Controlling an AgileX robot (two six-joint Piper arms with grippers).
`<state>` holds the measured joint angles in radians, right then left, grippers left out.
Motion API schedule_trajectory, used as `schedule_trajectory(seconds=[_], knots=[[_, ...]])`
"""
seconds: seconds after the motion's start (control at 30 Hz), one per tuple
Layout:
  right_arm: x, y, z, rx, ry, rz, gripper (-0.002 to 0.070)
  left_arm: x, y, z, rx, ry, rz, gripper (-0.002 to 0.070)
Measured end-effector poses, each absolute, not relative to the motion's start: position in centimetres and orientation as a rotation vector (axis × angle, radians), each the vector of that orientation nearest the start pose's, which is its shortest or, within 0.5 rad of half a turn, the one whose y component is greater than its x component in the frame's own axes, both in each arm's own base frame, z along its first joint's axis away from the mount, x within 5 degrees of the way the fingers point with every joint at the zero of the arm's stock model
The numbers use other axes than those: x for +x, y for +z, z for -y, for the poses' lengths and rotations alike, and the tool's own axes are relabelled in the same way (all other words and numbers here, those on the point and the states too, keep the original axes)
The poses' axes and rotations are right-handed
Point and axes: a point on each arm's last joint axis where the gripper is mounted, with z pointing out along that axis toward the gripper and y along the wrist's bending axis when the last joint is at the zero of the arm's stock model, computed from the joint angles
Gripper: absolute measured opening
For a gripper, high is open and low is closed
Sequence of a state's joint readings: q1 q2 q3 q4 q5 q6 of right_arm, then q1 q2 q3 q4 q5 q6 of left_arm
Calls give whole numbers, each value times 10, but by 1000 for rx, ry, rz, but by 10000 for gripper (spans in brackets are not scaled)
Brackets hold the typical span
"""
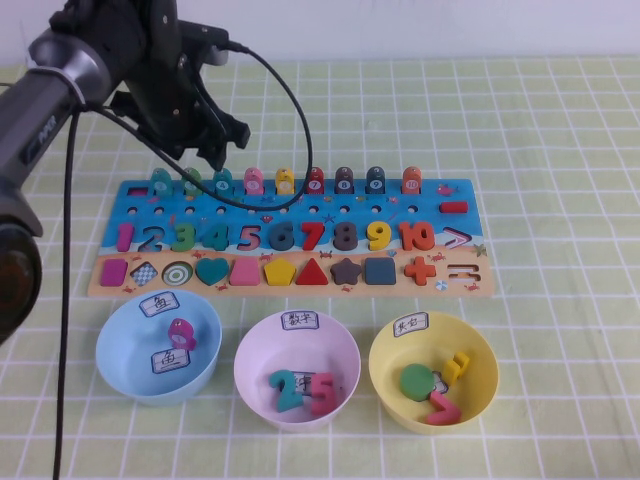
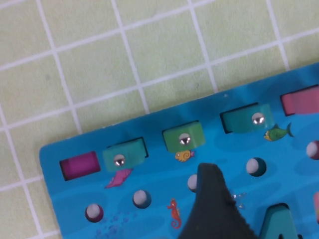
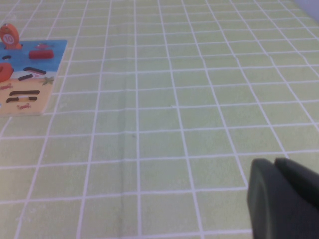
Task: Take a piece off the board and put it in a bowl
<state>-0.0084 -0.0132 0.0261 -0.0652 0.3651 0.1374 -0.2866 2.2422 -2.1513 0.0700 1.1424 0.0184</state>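
- The left gripper [image 1: 205,150] is held over the board's [image 1: 300,215] far left edge, just above the green piece [image 2: 184,138]; how far its jaws are parted cannot be told.
- The piece is seated in its slot between two teal tokens [image 2: 124,154].
- The light blue bowl [image 1: 125,365] is placed near the board's left end.
- The right gripper [image 3: 284,199] is seen only over bare cloth, right of the board; its opening cannot be told.

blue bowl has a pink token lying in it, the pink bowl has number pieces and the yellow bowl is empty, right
Not quite. The high view shows the yellow bowl is not empty: it holds a green round piece and some yellow and red pieces. The rest stands: the blue bowl holds a pink token, the pink bowl number pieces. The left gripper hangs over the board; the right gripper is off beside it.
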Motion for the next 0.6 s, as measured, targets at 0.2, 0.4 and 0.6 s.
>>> schedule_trajectory(seconds=[0.2,0.4,0.6], knots=[[53,172,3,95,26,-1858,-17,482,247,125,396,22,-2700,391],[53,172,3,95,26,-1858,-17,488,245,114,343,8,-2680,391],[53,172,3,95,26,-1858,-17,490,244,115,336,-9,-2665,391]])
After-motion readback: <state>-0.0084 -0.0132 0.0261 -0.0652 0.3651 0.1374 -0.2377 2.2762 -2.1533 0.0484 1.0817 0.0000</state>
